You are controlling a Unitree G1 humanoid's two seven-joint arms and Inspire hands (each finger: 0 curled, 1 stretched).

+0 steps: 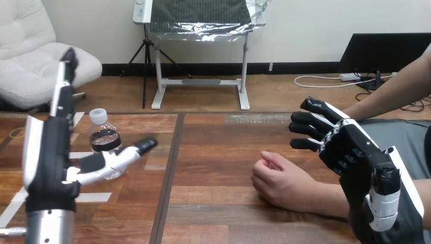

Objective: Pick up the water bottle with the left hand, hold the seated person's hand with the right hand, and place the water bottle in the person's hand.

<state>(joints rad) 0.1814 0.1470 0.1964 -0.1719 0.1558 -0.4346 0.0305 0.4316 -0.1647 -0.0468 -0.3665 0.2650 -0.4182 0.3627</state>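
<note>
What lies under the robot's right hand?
The person's forearm passes beneath the right hand; the person's hand rests as a fist on the table just left of it. The hand covers the forearm farther on, so contact cannot be judged.

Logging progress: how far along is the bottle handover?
Nothing is finished. The water bottle stands on the table, the open left hand beside it, not curled round it. The right hand is open above the person's forearm, apart from the person's hand. Grasping, holding and handing over remain.
</note>
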